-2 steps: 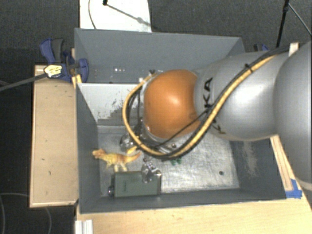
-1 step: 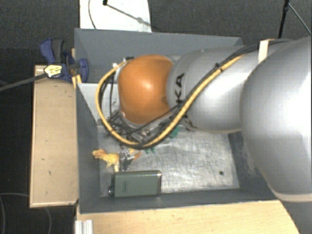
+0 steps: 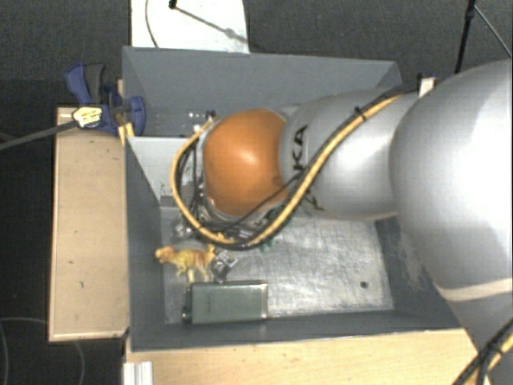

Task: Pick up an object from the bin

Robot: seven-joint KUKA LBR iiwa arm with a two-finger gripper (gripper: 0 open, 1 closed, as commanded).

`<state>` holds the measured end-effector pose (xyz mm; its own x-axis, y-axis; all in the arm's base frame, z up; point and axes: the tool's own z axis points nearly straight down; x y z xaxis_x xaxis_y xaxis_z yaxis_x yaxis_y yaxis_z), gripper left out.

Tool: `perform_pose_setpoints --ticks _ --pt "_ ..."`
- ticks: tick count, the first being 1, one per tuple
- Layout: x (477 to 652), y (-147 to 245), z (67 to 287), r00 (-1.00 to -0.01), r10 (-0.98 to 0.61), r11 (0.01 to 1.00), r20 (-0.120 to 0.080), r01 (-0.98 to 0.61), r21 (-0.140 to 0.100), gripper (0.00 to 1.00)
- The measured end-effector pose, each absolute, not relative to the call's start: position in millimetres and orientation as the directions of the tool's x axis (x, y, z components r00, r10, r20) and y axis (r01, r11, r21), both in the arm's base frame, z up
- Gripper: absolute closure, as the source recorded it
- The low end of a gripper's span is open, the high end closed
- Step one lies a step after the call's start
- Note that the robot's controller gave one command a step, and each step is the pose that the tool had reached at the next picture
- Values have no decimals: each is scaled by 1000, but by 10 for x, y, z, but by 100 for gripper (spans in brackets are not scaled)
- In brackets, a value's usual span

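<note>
Big and round, the shiny silver robot arm [image 3: 401, 151] is closest to the camera. It comes in from the right side and covers much of the grey metal bin [image 3: 337, 255]. A smooth orange ball-shaped cover [image 3: 240, 160] sits on the end of the arm. Yellow and black cables [image 3: 240, 235] loop around and under the cover.

Below the orange cover, the gripper [image 3: 218, 261] pokes down toward the left part of the bin floor. Most of it is hidden under the cover and the cables. I cannot tell if it is spread wide or pressed together, and I cannot tell if it is pinching anything.

Right next to the gripper, on its left, lies a small yellow toy animal with little legs [image 3: 184, 257]. It is on the bin floor, close to the left wall. The toy and the gripper's end look like they are touching or nearly touching, but I cannot say which.

Just in front of both, near the front wall of the bin, lies a flat grey-green box with a long rectangle shape [image 3: 228, 301]. It rests flat on the floor. The toy is between this box and the orange cover.
</note>
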<state>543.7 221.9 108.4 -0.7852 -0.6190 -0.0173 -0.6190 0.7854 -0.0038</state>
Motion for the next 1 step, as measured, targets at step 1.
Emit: perform_pose_setpoints --ticks 1 --pt "5341 2459 815 -975 -221 975 -14 -221 -1 100"
